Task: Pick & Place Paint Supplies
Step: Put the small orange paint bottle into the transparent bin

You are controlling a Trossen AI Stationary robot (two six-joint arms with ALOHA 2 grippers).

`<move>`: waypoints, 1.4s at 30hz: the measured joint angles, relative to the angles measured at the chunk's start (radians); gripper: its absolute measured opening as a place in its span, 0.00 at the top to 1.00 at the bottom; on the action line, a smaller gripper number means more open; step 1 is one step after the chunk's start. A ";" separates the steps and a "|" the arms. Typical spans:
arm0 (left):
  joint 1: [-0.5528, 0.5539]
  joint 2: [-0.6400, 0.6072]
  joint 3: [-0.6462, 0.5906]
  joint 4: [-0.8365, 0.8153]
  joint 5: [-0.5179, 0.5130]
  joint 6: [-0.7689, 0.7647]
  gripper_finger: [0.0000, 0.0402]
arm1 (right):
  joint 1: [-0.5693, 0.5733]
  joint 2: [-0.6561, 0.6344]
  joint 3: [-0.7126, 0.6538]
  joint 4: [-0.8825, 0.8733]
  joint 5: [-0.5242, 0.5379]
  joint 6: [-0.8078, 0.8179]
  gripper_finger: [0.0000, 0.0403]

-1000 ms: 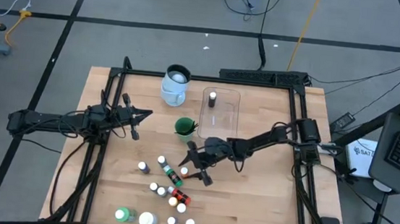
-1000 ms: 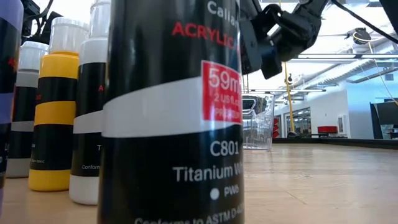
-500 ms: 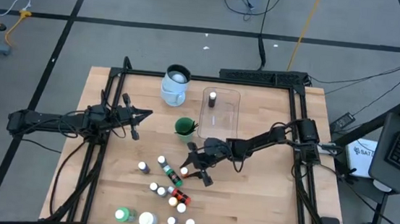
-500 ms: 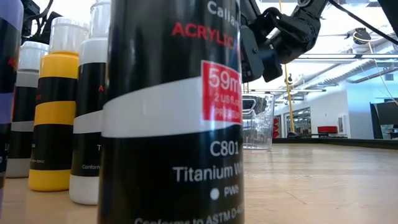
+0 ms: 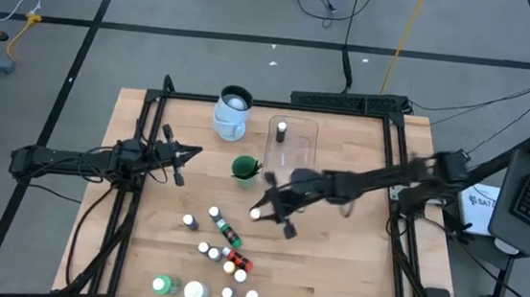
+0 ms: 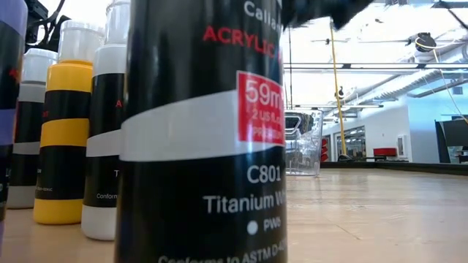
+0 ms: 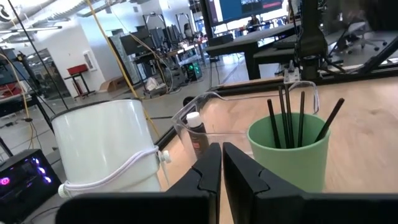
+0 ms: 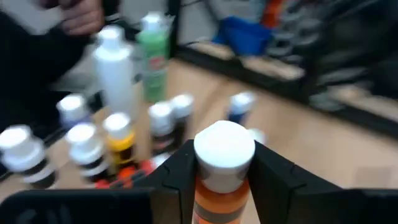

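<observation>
My right gripper (image 5: 261,215) hangs above the table's middle, shut on a small orange paint bottle with a white cap (image 8: 224,146). Below and nearer, several white-capped paint bottles (image 5: 222,253) stand or lie on the wood, with a larger green bottle (image 5: 165,284) and a white jar (image 5: 194,291) at the near edge. A green cup (image 5: 244,169) holds the dark brushes (image 7: 287,118). My left gripper (image 5: 183,156) waits shut at the table's left, level, pointing at the cup. The low view is filled by a black Titanium White bottle (image 6: 201,131). My right gripper pinches the orange bottle between its two fingers (image 8: 177,177), on the body just under the cap (image 8: 214,193). The fingers reach in from the table's right, slanting slightly down. The bottle stands upright in the hold, lifted clear of the table.
A pale jug (image 5: 233,112) stands at the far edge. Beside it is a clear plastic tub (image 5: 294,151) with one dark bottle (image 5: 281,129) inside. A black frame (image 5: 392,179) borders the table. Bare wood lies right of the bottle cluster.
My right gripper has shut on the orange bottle and risen with it, lifting it clear of the table; in the low view the gripper has gone up almost out of the picture. The other bottles have stayed in place.
</observation>
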 joint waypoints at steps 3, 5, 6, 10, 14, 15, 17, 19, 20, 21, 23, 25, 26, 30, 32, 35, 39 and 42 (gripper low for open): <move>0.000 0.000 0.000 0.001 0.000 -0.003 0.95 | 0.019 -0.162 0.000 -0.151 0.175 -0.064 0.74; 0.000 0.000 0.000 0.001 0.000 -0.003 0.95 | 0.022 -0.255 -0.001 -0.230 0.369 -0.109 0.74; 0.000 0.000 0.000 0.001 0.000 -0.003 0.95 | 0.015 -0.296 -0.006 -0.254 0.470 -0.121 0.74; 0.000 0.000 0.000 0.002 0.000 -0.003 0.95 | -0.096 -0.402 -0.081 -0.266 0.601 -0.102 0.74; 0.000 0.000 0.000 0.003 0.000 -0.003 0.95 | -0.267 -0.426 -0.197 -0.201 0.418 -0.026 0.74; 0.000 0.000 0.000 0.003 0.000 -0.003 0.95 | -0.313 -0.418 -0.229 -0.159 0.381 -0.016 0.74; 0.000 0.000 0.000 0.003 0.000 -0.001 0.95 | -0.388 -0.384 -0.289 -0.064 0.326 0.003 0.74; 0.000 0.000 0.000 0.003 0.000 0.000 0.95 | -0.443 -0.333 -0.335 0.024 0.292 0.025 0.74; 0.000 0.000 0.000 0.003 0.000 0.001 0.95 | -0.462 -0.306 -0.349 0.078 0.281 0.032 0.74; 0.000 0.000 0.000 0.003 0.000 0.001 0.95 | -0.478 -0.285 -0.361 0.124 0.280 0.036 0.74; 0.000 0.000 0.000 0.003 0.000 0.001 0.95 | -0.504 -0.237 -0.376 0.203 0.280 0.038 0.74; 0.000 0.000 0.000 0.002 0.000 0.001 0.95 | -0.521 -0.184 -0.379 0.248 0.283 0.043 0.74; 0.000 0.000 0.000 0.003 0.000 0.000 0.95 | -0.526 -0.159 -0.380 0.267 0.284 0.045 0.74; 0.000 0.000 0.000 0.000 -0.003 -0.008 0.95 | -0.536 -0.080 -0.380 0.340 0.281 0.047 0.74; 0.000 0.000 0.000 -0.006 -0.003 -0.022 0.95 | -0.542 -0.052 -0.380 0.362 0.311 0.057 0.74; 0.000 0.000 0.000 -0.011 -0.004 -0.038 0.95 | -0.544 -0.023 -0.380 0.391 0.388 0.062 0.74; 0.000 0.000 0.000 -0.014 -0.004 -0.045 0.95 | -0.543 0.006 -0.380 0.424 0.440 0.074 0.74; 0.000 0.000 0.000 -0.014 -0.004 -0.045 0.95 | -0.548 0.034 -0.380 0.451 0.436 0.115 0.74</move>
